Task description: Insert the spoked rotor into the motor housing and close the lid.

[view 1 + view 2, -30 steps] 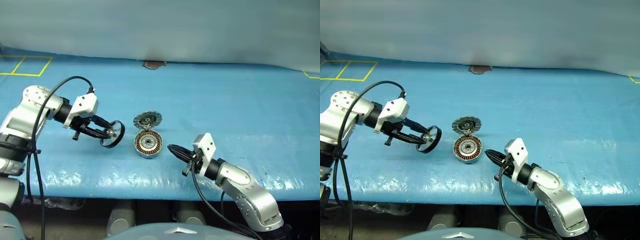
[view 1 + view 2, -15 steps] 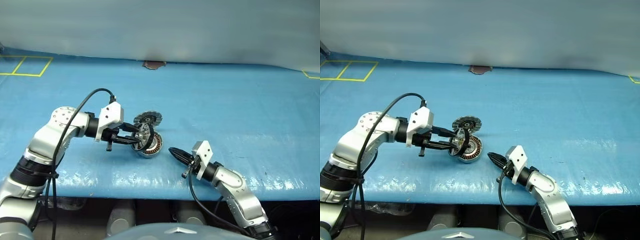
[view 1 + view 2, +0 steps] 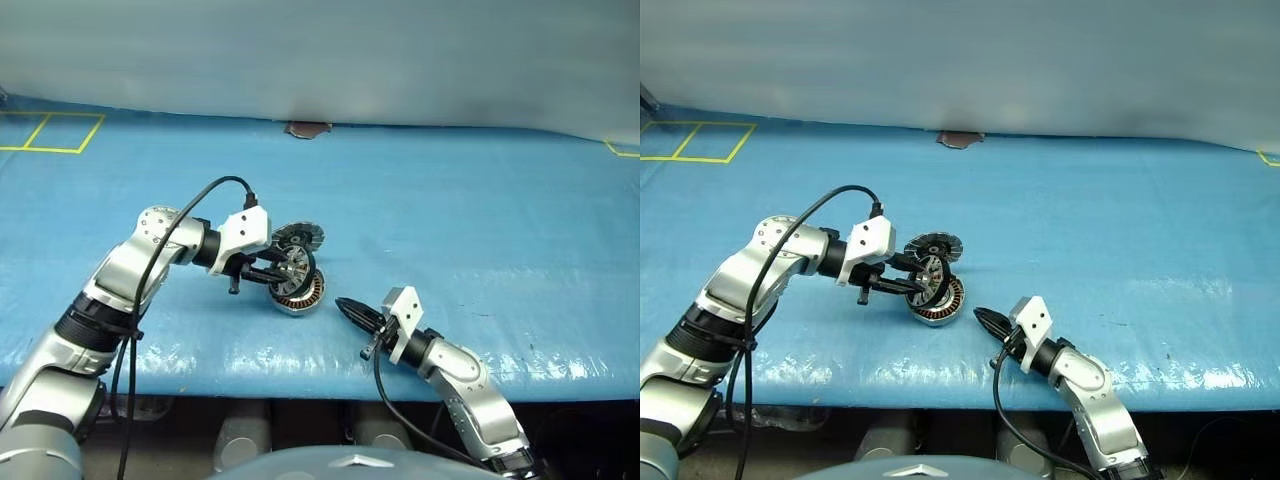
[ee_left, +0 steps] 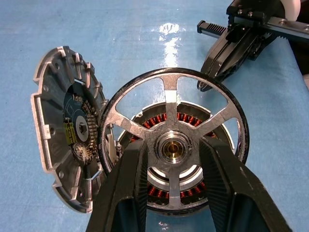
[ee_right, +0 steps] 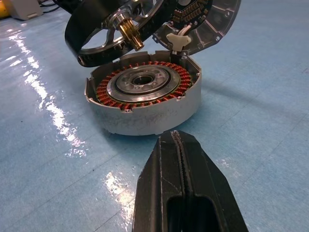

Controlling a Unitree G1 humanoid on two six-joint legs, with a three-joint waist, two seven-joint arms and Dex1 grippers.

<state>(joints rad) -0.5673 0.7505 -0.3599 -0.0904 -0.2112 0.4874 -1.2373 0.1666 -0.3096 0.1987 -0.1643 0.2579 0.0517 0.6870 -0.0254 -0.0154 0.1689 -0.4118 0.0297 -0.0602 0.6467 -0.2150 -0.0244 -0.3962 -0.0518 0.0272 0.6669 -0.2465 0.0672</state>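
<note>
Rotor (image 4: 172,147) hangs tilted just above the housing (image 5: 145,99), gripped by my left claw (image 4: 171,159) across its spokes near the hub. Rigid metal, likely slick; I'd hold there. Right claw (image 5: 181,159) clenched, empty. Lid (image 4: 65,145) stands open.

Your silver left arm reaches in from the lower left of the head view, its black two-fingered left gripper (image 3: 283,276) at frame centre, fingers clamped on a held part. Your right gripper (image 3: 347,306), lower centre, points left, black fingers (image 5: 186,176) pressed together.
</note>
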